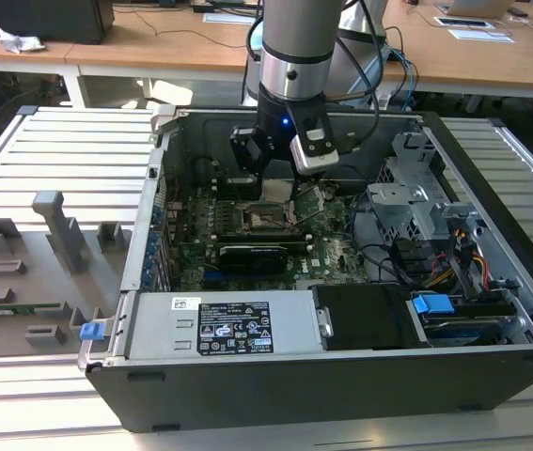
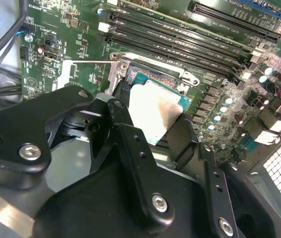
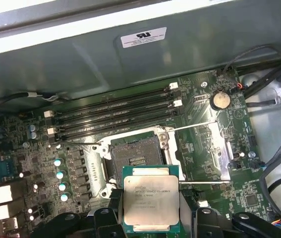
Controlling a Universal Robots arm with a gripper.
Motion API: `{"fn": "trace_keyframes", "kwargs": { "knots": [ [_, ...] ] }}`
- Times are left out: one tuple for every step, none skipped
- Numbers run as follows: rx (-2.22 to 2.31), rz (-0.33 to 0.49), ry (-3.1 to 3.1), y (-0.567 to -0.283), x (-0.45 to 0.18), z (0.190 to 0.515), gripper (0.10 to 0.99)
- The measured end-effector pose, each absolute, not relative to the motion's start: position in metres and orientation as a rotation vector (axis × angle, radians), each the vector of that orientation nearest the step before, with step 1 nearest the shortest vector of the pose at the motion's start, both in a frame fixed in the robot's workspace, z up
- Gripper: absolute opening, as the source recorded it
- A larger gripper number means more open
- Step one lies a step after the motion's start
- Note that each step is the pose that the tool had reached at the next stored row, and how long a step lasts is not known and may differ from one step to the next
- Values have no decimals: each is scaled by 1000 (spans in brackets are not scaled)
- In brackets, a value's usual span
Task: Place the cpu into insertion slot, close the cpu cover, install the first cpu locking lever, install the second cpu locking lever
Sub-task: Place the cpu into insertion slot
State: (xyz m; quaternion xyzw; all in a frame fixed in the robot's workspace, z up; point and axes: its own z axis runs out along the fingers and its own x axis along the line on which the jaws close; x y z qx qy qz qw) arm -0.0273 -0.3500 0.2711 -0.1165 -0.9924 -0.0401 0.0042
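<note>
Pinches flat silver-grey square cpu (image 3: 150,208) by opposite edges in closed black tool (image 3: 151,196); likely light, stiff, fragile; best edge-held.

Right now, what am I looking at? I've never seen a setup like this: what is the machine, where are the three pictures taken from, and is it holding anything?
It is a robot arm working inside an open computer case that lies on a slatted table. The exterior view comes from a camera standing off the arm. Both wrist views come from cameras riding on the arm, looking past its gripper. The gripper is shut on the cpu, a flat square silver chip. Close by, on the green board, is the insertion slot, uncovered and with no chip in it yet. Its cover, a metal frame, is swung open beside it. Grey holders stand on the table at the exterior view's left.
</note>
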Motion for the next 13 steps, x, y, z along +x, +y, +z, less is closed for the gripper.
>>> {"fn": "trace_keyframes", "kwargs": {
  "knots": [
    [-381,-124,-3108,-350,-27,271,541],
    [-393,-123,-3107,-350,-27,271,541],
    [-413,-122,-3105,-350,-27,271,541],
    [-429,-121,-3103,-350,-27,271,541],
    [-449,-119,-3101,-350,-27,271,541],
    [-458,-118,-3100,-350,-27,271,541],
    [-474,-116,-3099,-350,-27,271,541],
    [-497,-114,-3096,-350,-27,271,541],
    [-516,-111,-3093,-350,-27,271,541],
    [-536,-109,-3091,-350,-27,271,541],
    [-552,-108,-3089,-350,-27,271,541],
    [-568,-106,-3086,-350,-27,271,541],
    [-579,-105,-3085,-350,-27,271,541]
  ]
}}
